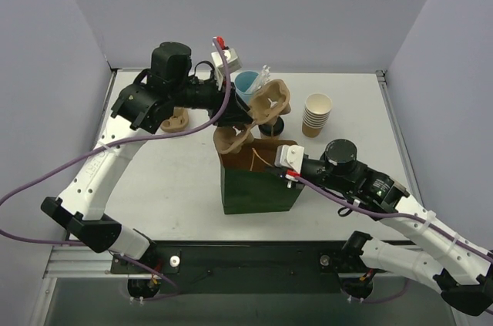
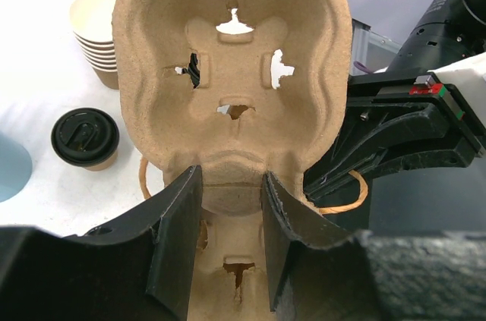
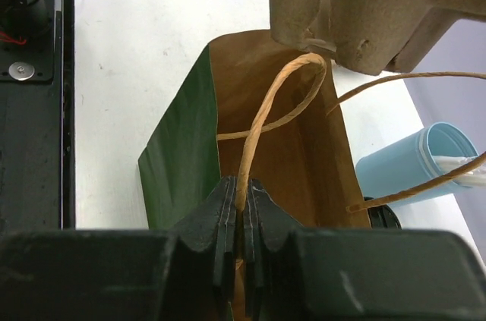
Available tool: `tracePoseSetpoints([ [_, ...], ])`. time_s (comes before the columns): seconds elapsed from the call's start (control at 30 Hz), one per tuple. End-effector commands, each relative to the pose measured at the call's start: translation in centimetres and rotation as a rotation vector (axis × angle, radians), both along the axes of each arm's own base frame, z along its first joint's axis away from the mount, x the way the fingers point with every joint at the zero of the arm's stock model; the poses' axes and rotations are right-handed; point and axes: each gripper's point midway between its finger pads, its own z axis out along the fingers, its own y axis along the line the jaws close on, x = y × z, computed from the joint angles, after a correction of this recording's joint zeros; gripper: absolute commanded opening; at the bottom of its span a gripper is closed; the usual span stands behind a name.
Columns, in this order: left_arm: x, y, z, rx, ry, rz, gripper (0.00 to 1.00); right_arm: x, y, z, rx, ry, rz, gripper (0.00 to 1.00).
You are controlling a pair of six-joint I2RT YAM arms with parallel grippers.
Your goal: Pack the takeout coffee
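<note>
Overhead, the tray (image 2: 228,70) clamped in the left gripper (image 2: 229,184) partly hides the coffee (image 2: 85,137), at twelve o'clock from the bag (image 1: 258,187). The right gripper (image 3: 241,192) pinches the bag's handle (image 3: 266,116).

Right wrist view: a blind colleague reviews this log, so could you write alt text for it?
The right claw is shut on the twine handle of an open green bag with a brown inside, standing on a white table. A pulp cup carrier hangs over the bag's mouth at the top, and a light-blue cup shows at the right.
</note>
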Motion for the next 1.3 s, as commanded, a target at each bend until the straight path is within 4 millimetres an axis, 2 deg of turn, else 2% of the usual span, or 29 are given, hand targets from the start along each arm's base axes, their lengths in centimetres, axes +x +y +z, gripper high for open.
tracePoseSetpoints([
  [0.0, -0.8, -0.5, 0.6, -0.026, -0.048, -0.071, 0.15, -0.9, 0.6, 1.7, 0.05, -0.09, 0.09, 0.0],
  [0.23, -1.1, -0.7, -1.9, 0.026, -0.016, -0.089, 0.14, -0.9, 0.7, 1.7, 0.048, -0.11, 0.098, 0.0],
  [0.5, -1.1, -0.8, -2.7, 0.043, -0.057, -0.113, 0.13, -1.1, 0.7, 1.6, 0.045, -0.117, 0.111, 0.0],
  [0.77, -1.1, -0.8, -4.5, 0.091, -0.057, -0.15, 0.11, -1.1, 0.6, 1.2, 0.031, -0.131, 0.121, 0.0],
  [0.9, -1.3, -1.4, -4.9, 0.086, -0.066, -0.17, 0.11, -1.0, 0.6, 1.1, 0.027, -0.137, 0.118, 0.0],
  [1.17, -1.6, -2.5, -3.8, 0.026, -0.104, -0.208, 0.1, -1.1, 0.5, 1.2, 0.029, -0.14, 0.118, 0.0],
  [1.27, -1.5, -2.7, -4.3, 0.028, -0.095, -0.211, 0.09, -1.1, 0.5, 0.9, 0.024, -0.138, 0.119, 0.0],
])
